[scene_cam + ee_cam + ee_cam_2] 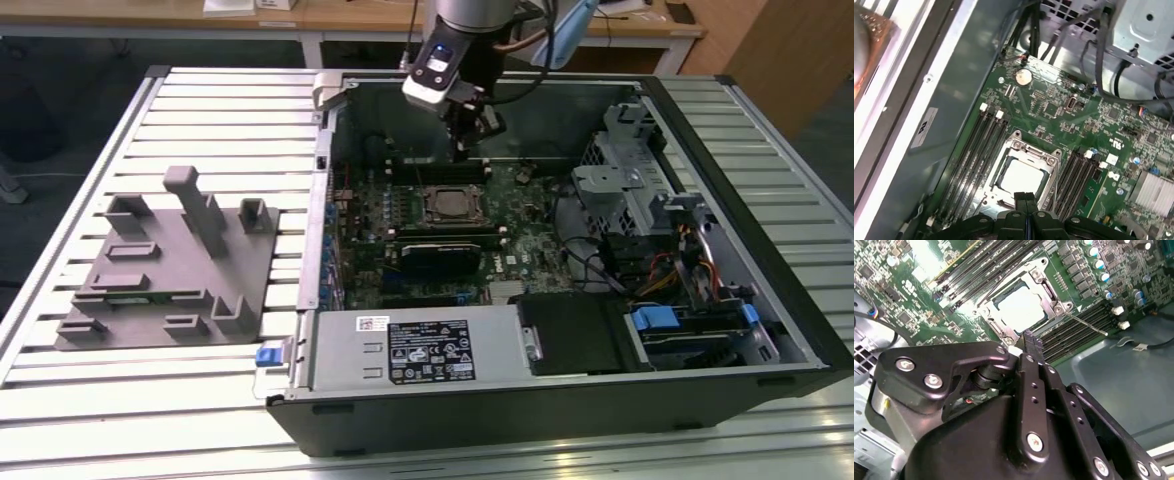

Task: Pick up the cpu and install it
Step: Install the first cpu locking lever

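My one gripper (463, 135) hangs inside the open computer case (747, 250), above the far part of the motherboard (521, 225). Its two black fingers (1024, 200) are pressed flat together with nothing between them, so I am clenched and empty.

The one cpu (1021, 177) lies in the socket (1049, 157) near the middle of the motherboard, its pale silvery top bright and bare, ringed by the socket's metal frame. In the second wrist view my fingertips (1032, 342) stand just off the cpu (1021, 307), apart from it. In the exterior view the socket (445, 205) shows just below my gripper, towards the case's near side.

Two banks of dark memory slots (976, 150) flank the socket, one on each side. One round coin cell (1024, 76) sits on the board towards the case wall.

Along the near edge of the case lies one grey box with a white label (414, 350). Outside the case, on the slatted worktop (160, 400) towards the exterior view's left edge, rests one grey tray (154, 280) with several upright posts.
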